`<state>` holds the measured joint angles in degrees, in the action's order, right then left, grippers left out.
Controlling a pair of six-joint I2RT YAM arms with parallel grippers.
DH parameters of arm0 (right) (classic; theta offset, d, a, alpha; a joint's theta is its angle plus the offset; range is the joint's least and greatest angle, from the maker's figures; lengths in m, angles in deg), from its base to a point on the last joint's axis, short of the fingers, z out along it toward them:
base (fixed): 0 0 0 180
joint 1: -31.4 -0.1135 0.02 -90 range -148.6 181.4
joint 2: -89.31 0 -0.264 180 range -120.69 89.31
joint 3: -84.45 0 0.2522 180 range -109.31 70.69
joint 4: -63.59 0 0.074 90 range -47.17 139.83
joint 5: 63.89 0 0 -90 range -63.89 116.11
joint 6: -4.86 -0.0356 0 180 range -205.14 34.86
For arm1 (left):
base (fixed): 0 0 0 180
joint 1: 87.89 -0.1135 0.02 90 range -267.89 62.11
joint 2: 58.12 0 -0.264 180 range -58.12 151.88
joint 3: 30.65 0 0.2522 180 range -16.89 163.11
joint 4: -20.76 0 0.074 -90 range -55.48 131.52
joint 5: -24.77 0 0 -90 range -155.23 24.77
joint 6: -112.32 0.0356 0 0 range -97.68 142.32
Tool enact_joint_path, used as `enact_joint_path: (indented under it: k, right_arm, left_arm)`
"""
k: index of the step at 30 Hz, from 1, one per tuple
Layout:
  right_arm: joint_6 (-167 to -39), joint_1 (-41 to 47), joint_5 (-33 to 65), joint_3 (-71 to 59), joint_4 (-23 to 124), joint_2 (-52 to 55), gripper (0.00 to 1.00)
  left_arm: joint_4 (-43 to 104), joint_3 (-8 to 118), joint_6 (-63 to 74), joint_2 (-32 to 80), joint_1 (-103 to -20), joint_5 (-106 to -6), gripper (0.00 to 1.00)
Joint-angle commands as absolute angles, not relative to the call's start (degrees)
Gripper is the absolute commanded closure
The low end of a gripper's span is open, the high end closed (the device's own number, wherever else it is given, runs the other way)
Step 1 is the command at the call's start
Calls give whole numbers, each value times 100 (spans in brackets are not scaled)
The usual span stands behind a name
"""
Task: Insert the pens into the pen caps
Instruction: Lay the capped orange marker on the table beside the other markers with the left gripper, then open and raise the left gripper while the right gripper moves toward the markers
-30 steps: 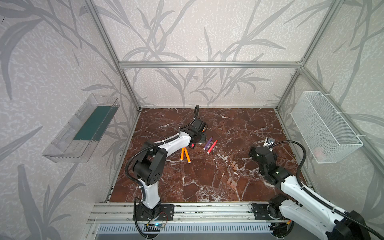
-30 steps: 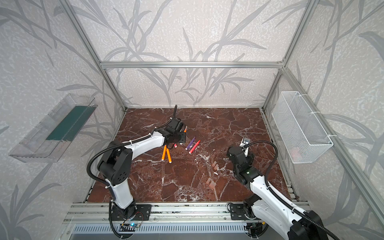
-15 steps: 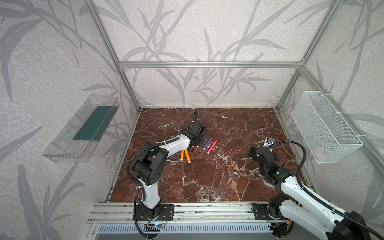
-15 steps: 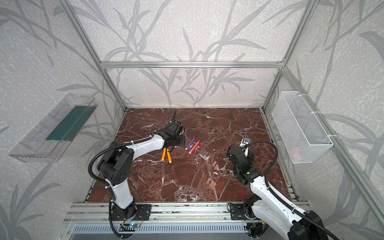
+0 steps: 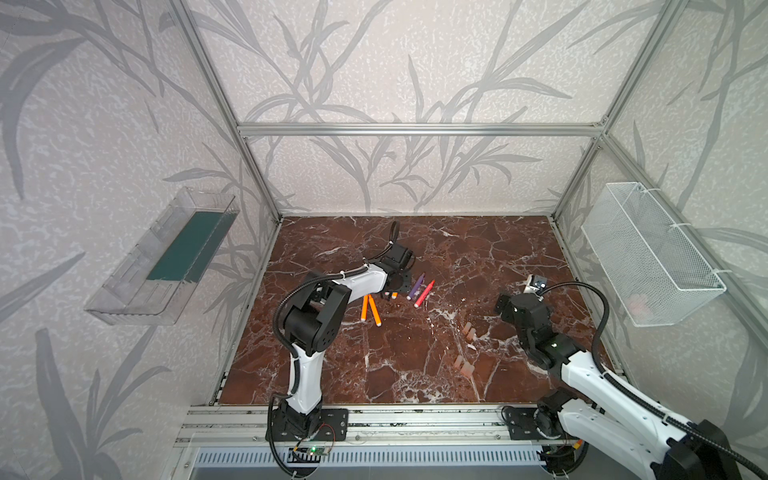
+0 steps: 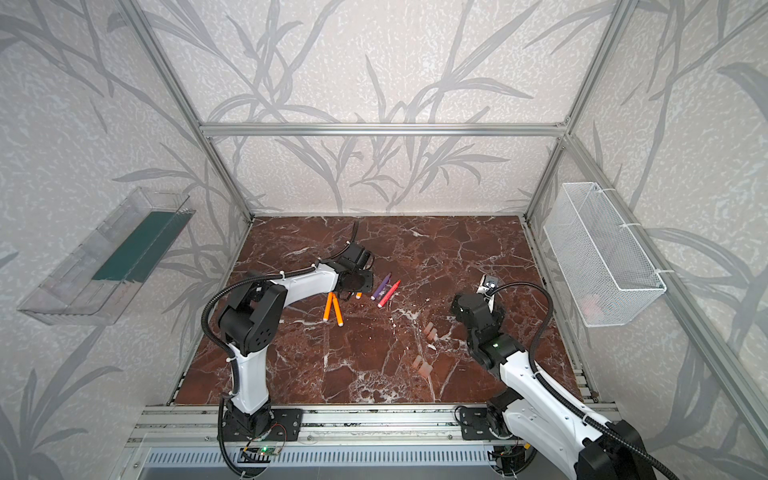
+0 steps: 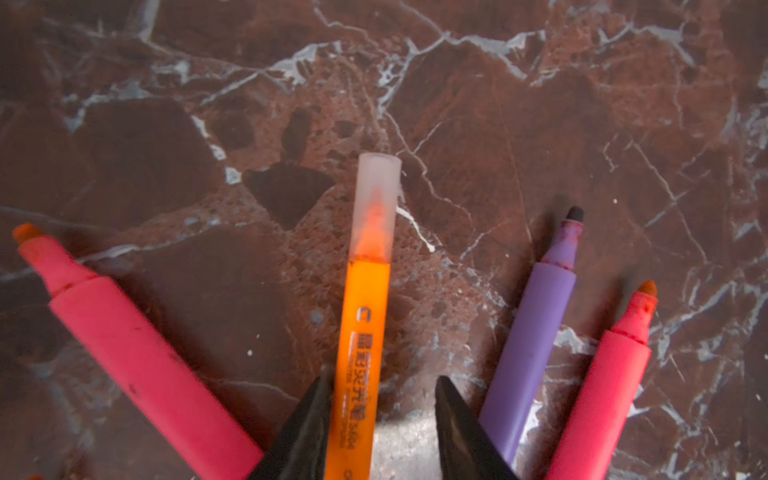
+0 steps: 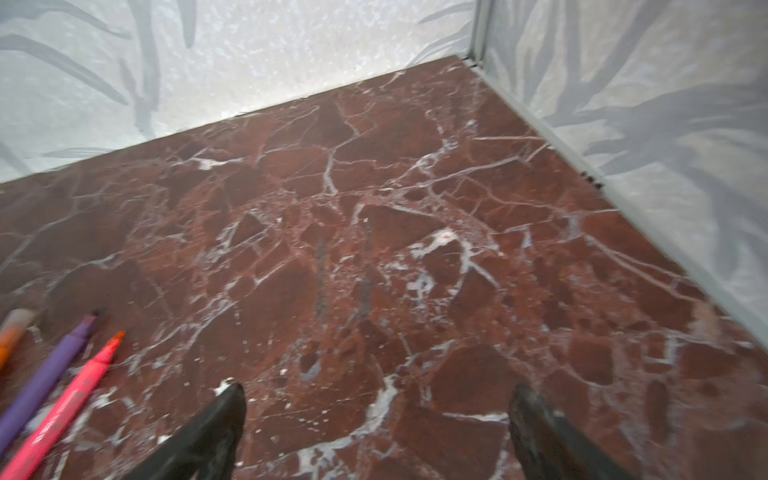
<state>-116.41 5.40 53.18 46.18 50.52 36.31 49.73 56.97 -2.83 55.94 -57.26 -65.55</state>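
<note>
An orange pen (image 7: pixel 365 332) with a pale translucent cap (image 7: pixel 376 203) on its tip lies on the marble between the fingers of my left gripper (image 7: pixel 384 378). That gripper is open: one finger touches the pen, the other stands apart. Beside it lie a pink pen (image 7: pixel 124 345), a purple pen (image 7: pixel 536 332) and a red-pink pen (image 7: pixel 606 386), all uncapped. In both top views two more orange pens (image 5: pixel 370 311) lie just in front of the left gripper (image 5: pixel 395 286). Loose pen caps (image 5: pixel 469 331) (image 5: pixel 463 365) lie mid-table. My right gripper (image 8: pixel 376 392) hangs open over bare marble.
A clear bin (image 5: pixel 166 257) with a green bottom hangs on the left wall. A white wire basket (image 5: pixel 648 257) hangs on the right wall. An aluminium rail (image 5: pixel 415 419) carrying both arm bases runs along the front edge. Walls close in the other three sides.
My left gripper has come down onto the group of pens. The right arm has stayed nearly still.
</note>
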Motion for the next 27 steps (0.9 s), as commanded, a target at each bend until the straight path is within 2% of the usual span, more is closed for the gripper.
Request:
enact_joint_path:
  k: [1, 4, 5, 8, 11, 15, 19, 22, 24, 27]
  right_arm:
    - [-12034, 522, 3141, 4543, 6755, 2942, 20]
    - [-12302, 508, 2031, 3509, 6738, 1728, 47]
    - [-12286, 435, 1942, 3136, 6496, 1346, 53]
    - [-12379, 374, 1933, 2789, 6391, 764, 57]
    - [-12326, 372, 2284, 2980, 6547, 910, 53]
    - [-11866, 374, 3100, 3007, 5999, 1456, 47]
    - [-11418, 468, 5068, 3443, 5624, 2259, 32]
    - [-11142, 745, 5979, 3811, 5590, 2757, 22]
    - [-11118, 961, 6298, 3986, 5625, 2882, 20]
    - [-11444, 1355, 6273, 4163, 5858, 2563, 18]
  left_arm:
    - [4749, 5480, -176, 5404, -5771, -6311, 52]
    - [4738, 5423, -200, 5405, -5842, -6278, 52]
    - [4721, 5406, -203, 5385, -5866, -6217, 51]
    - [4631, 5395, -101, 5267, -5916, -5963, 45]
    - [4684, 5434, 20, 5099, -5917, -5911, 42]
    - [4796, 5370, 117, 4762, -5920, -6053, 39]
    - [4742, 5053, 278, 4300, -5877, -5825, 37]
    - [4479, 4680, 433, 3978, -5732, -5671, 37]
    - [4448, 4566, 495, 3859, -5564, -5664, 39]
    - [4463, 4533, 616, 3826, -5214, -5798, 41]
